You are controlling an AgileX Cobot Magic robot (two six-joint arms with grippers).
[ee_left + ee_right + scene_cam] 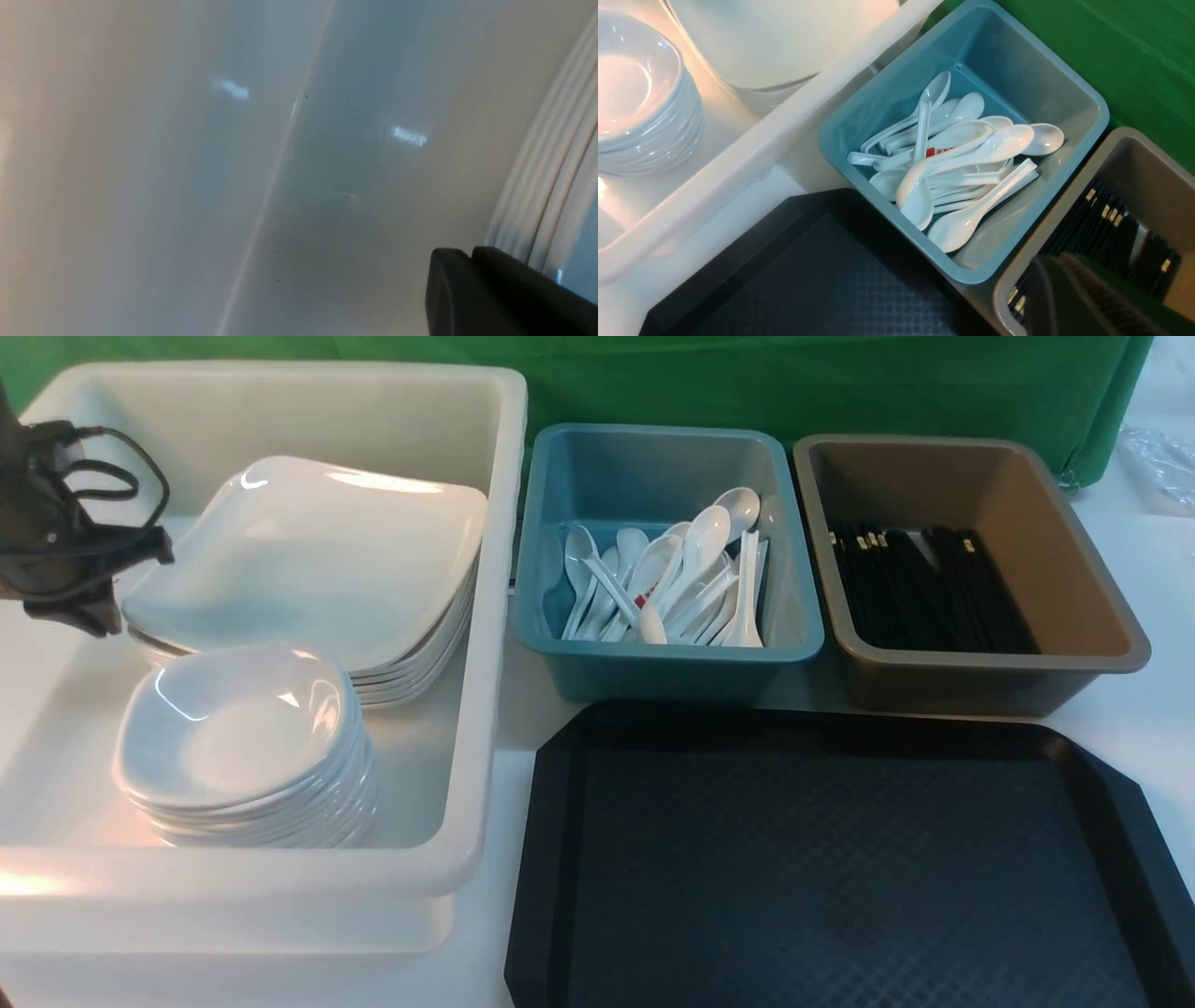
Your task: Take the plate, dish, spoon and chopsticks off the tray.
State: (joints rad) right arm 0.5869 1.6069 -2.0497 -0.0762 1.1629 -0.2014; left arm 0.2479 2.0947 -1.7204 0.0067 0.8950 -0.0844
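black tray (pixel 840 859) bare, plate (pixel 308 555) stacked in tub (pixel 467 728)

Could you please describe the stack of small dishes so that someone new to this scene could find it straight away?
Start at the big white rectangular plastic tub on the robot's left side of the table. Inside it, at the corner nearest the robot, stands the stack of small glossy white bowl-like dishes. The neighbouring stack of large white square plates behind it is far wider and flatter.
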